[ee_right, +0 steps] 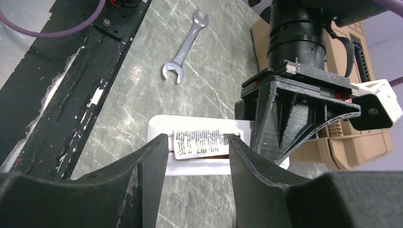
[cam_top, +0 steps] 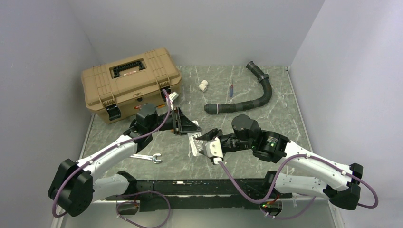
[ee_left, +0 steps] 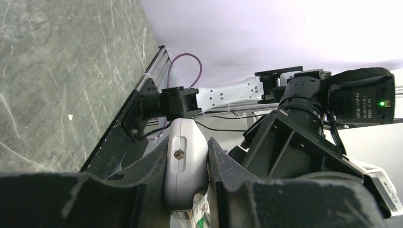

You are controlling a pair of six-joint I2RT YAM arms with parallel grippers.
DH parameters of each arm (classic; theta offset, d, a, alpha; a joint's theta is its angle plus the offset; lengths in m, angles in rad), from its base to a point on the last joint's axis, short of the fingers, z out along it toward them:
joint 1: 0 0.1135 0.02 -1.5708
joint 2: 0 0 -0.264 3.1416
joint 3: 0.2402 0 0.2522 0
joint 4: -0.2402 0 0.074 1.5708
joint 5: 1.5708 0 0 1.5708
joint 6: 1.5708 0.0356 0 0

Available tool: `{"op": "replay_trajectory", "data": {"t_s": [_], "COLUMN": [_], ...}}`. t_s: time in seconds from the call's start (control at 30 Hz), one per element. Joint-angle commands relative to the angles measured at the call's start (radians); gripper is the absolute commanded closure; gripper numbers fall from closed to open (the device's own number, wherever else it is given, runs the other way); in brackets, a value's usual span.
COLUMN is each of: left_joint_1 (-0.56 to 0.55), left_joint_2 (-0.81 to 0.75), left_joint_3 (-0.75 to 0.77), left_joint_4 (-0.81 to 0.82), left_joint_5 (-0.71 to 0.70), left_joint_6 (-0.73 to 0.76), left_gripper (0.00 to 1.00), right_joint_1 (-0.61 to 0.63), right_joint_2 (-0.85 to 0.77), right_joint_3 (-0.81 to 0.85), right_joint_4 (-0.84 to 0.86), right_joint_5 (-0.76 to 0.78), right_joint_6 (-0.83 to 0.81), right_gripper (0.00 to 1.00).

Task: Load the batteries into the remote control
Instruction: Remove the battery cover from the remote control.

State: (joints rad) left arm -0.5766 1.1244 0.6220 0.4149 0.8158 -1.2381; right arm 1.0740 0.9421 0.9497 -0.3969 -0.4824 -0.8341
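The remote control is a slim white bar held above the table between the two arms. My left gripper is shut on it, and in the left wrist view the remote control stands edge-on, clamped between both fingers of the left gripper. My right gripper reaches onto the remote control; its fingertips sit at either end of the printed battery cover, which lies slightly tilted. A thin copper-brown strip shows under the cover's edge. I cannot tell whether it is the batteries.
A tan toolbox stands at the back left. A silver wrench lies near the left arm. A black corrugated hose, a white pipe fitting and a red-and-blue stick lie at the back. A black rail runs along the near edge.
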Motion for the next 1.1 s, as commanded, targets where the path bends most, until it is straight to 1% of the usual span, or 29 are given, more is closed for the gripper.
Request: {"op": "replay_trajectory", "data": {"t_s": [0.0,0.5,0.67,0.8,0.97,1.07], "left_joint_1": [-0.003,-0.003,-0.002,-0.001,-0.001,-0.002], "left_joint_2": [0.001,-0.002,0.004,0.01,0.013,0.004], "left_joint_3": [-0.002,-0.011,-0.019,-0.014,-0.007,0.001], "left_joint_4": [0.091,0.074,0.095,0.096,0.084,0.045], "left_joint_5": [0.025,0.018,0.014,0.015,0.019,0.01], "left_joint_6": [-0.03,-0.02,-0.03,-0.028,-0.016,0.011], "left_gripper": [1.0,1.0,1.0,1.0,1.0,1.0], "right_joint_1": [-0.003,-0.004,-0.003,-0.004,-0.004,-0.005], "right_joint_2": [-0.018,-0.026,-0.047,-0.082,-0.095,-0.081], "right_joint_3": [-0.01,-0.009,-0.016,-0.046,-0.06,-0.051], "right_joint_4": [0.016,0.027,0.066,0.124,0.126,0.135], "right_joint_5": [-0.012,-0.017,-0.036,-0.017,0.011,0.029], "right_joint_6": [0.001,0.009,0.059,0.106,0.123,0.173], "right_gripper": [0.48,0.48,0.47,0.46,0.45,0.44]}}
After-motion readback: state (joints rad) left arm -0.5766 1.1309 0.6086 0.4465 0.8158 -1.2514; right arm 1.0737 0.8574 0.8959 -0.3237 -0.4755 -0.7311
